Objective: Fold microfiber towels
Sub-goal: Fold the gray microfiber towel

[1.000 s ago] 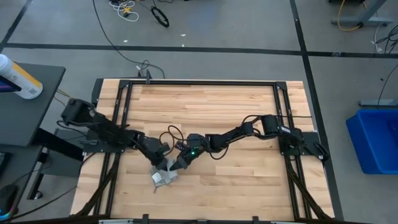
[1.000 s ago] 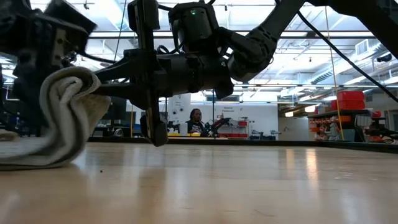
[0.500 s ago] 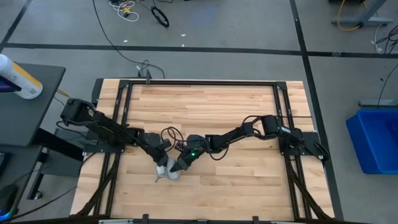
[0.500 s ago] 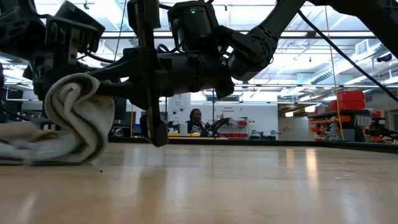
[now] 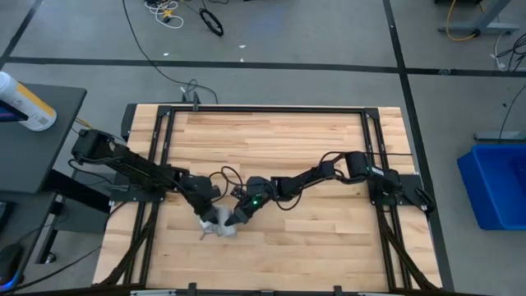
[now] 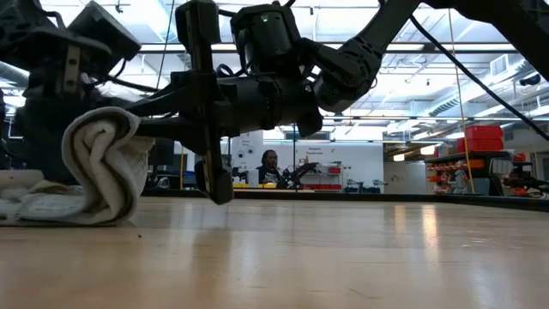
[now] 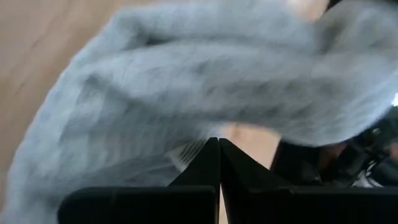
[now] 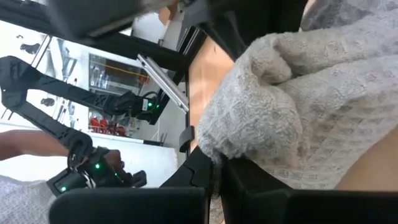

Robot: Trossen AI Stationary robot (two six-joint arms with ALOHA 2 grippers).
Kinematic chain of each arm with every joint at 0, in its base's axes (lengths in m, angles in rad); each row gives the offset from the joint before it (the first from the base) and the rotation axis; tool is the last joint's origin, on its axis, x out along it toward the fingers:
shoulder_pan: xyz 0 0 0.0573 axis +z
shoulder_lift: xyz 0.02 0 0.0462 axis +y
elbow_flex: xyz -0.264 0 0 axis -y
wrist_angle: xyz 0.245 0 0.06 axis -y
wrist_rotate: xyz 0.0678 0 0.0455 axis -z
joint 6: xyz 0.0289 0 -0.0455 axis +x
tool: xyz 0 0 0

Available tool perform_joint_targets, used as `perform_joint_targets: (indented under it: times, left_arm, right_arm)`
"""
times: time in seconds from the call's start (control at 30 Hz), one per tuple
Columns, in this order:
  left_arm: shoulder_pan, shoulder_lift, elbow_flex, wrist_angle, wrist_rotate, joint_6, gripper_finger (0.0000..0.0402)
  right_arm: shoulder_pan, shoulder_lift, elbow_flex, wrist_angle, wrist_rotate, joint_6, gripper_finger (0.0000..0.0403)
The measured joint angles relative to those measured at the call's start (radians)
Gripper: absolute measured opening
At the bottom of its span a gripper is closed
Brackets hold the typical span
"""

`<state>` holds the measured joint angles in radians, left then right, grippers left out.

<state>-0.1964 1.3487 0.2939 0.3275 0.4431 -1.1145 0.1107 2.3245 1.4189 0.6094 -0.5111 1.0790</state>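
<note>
The light grey microfiber towel (image 5: 216,224) lies bunched in a heap on the wooden table, left of the middle and toward the near edge. In the low view the towel (image 6: 103,167) stands as a doubled-over hump with a low crumpled part beside it on the table. My left gripper (image 5: 206,215) comes at it from the left and is shut, with cloth filling its wrist view (image 7: 186,81). My right gripper (image 5: 233,221) comes from the right and is shut on the hump's side (image 8: 298,93). My left gripper has its shut fingertips (image 7: 211,148) in the towel's cloth beside a small ribbed white tag (image 7: 186,153), slanting down from the table's left. Edge or fold, and how many layers, I cannot tell. The cloth there is raised, and the rest lies heaped on the table. My right gripper pinches a thick bulge of the towel (image 8: 219,149) between its two fingers, several layers folded over. The fingers come nearly level from the table's right. The held part stands up as the hump's top (image 6: 129,120), with the towel's lower part on the table.
Black frame rails (image 5: 164,148) run along the table's sides, and loose cables (image 5: 226,177) lie between the arms. Bare wood stretches toward the far edge and the right. A side table with a bottle (image 5: 25,103) stands left, a blue bin (image 5: 497,185) right. A person (image 6: 270,167) sits far behind.
My left gripper has shifted a little and tipped at the wrist while staying shut. The towel's low near part has been drawn in toward the hump, so the heap is tighter and sits slightly farther from the near edge. My right gripper has kept still.
</note>
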Motion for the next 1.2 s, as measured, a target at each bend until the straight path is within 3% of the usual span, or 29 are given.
perform_joint_targets:
  times: [0.27, 0.5, 0.73, 0.93, 1.2]
  left_arm:
    - [0.0, -0.067, 0.0, -0.003, 0.009, 0.032, 0.0]
    - [-0.028, -0.252, 0.0, -0.001, 0.019, 0.054, 0.0]
    - [-0.053, -0.491, 0.0, -0.01, -0.091, 0.024, 0.0]
    - [-0.053, -0.588, 0.0, -0.075, -0.163, 0.004, 0.0]
    - [-0.053, -0.592, 0.0, -0.098, -0.17, 0.02, 0.0]
  right_arm:
    - [-0.024, 0.0, 0.0, 0.002, -0.043, -0.007, 0.001]
    - [-0.025, 0.0, 0.0, 0.003, -0.044, -0.007, 0.001]
    - [-0.033, 0.0, -0.001, 0.002, -0.043, -0.014, 0.001]
    - [-0.068, 0.0, 0.0, -0.08, -0.022, 0.02, 0.001]
    - [-0.083, 0.041, 0.28, -0.356, -0.053, -0.122, 0.001]
